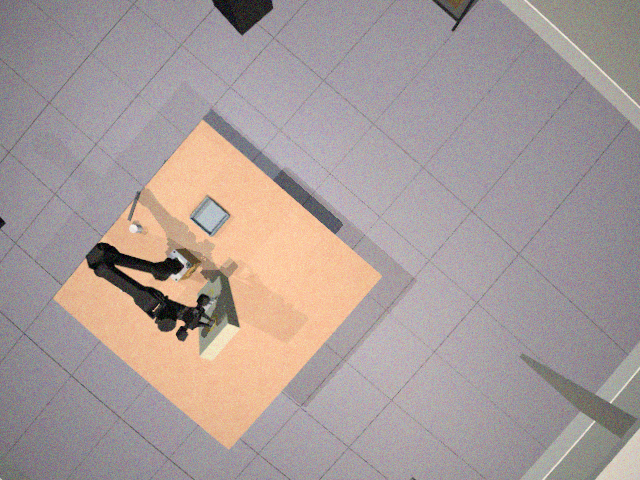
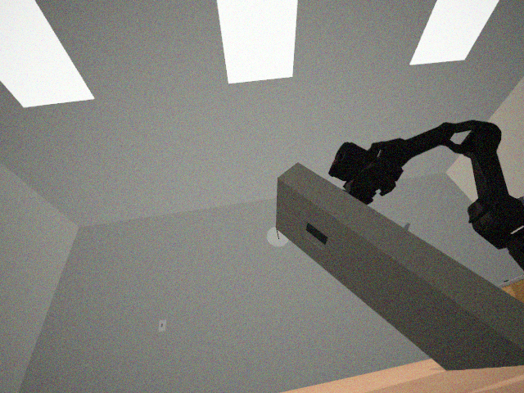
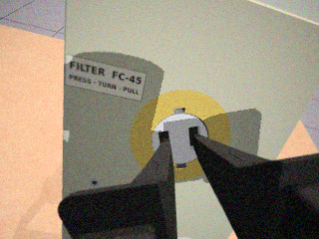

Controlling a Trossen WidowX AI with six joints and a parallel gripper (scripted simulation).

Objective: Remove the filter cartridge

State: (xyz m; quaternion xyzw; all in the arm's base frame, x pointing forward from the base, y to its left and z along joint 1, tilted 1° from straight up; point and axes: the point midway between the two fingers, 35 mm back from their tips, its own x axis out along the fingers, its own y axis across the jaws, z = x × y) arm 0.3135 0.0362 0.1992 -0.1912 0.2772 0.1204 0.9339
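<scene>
Two dark fingers of the gripper (image 3: pixel 178 134) reach into the face of the round filter (image 3: pixel 179 144), one tip at each side of its pale grey disc, each tip sitting in a small dark slot. The fingers stand narrow, set a little apart with only the middle strip of the filter's face between them; they are not clamped around anything. The filter sits in the grey panel (image 3: pixel 224 65), ringed by a yellow collar (image 3: pixel 142 144), with small notches showing at the top and bottom of its rim. Whether its face is level with the panel or slightly proud cannot be told from the wrist view. A white label (image 3: pixel 106 79) reading "FILTER FC-45, PRESS · TURN · PULL" is fixed to the panel up and to the left of the collar.

From above, the black arm (image 1: pixel 129 284) stretches across the orange table (image 1: pixel 289 268) to the panel's near face. The square tray (image 1: pixel 209 215) lies on the table well apart from the panel and the gripper.
</scene>
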